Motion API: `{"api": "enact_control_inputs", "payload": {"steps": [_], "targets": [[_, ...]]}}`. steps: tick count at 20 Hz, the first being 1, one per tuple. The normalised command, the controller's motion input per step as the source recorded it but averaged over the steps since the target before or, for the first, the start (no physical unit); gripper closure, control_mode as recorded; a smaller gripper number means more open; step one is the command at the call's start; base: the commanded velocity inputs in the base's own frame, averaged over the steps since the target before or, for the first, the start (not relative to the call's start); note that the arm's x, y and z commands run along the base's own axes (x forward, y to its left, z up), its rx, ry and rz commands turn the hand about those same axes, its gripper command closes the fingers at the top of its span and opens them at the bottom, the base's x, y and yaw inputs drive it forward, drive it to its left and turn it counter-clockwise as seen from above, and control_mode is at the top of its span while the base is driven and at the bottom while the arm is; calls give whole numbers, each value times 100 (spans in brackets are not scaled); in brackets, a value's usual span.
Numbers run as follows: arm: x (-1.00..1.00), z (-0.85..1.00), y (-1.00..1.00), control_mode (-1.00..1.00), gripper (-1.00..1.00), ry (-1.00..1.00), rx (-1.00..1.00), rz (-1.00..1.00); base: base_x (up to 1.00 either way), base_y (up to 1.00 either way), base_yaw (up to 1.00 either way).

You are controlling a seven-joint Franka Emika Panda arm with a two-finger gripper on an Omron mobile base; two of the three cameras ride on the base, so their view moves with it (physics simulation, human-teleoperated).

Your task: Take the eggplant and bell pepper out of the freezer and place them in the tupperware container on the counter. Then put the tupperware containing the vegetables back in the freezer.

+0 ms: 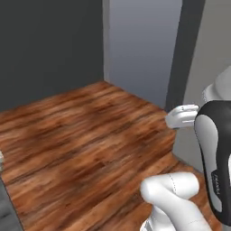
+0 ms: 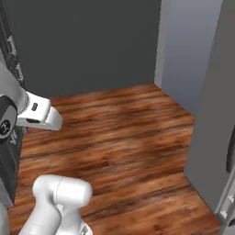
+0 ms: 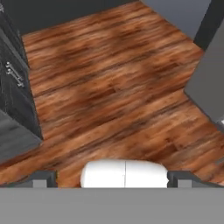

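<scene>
Gripper (image 3: pixel 112 177) jaws spread wide, nothing btwn them, tips far apart over bare wood floor (image 3: pixel 113 87). Freezer (image 2: pixel 209 137): grey side panel at right of right base view, dark handle at its edge; door looks open, can't tell for sure. Grey cabinets (image 3: pixel 13 100) w/ silver handle at left in hand view. Dark wall (image 1: pixel 49 45) behind, paler wall beside it.
</scene>
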Motion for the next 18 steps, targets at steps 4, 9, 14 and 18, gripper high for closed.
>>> {"api": "enact_control_inputs", "payload": {"steps": [4,9,14,18], "targets": [[0,0,0,100,-100,0,0,0,0,-26,-94],[0,0,0,100,-100,0,0,0,6,-39,-87],[0,0,0,100,-100,0,0,0,71,21,-55],[0,0,0,100,-100,0,0,0,20,32,-38]]}}
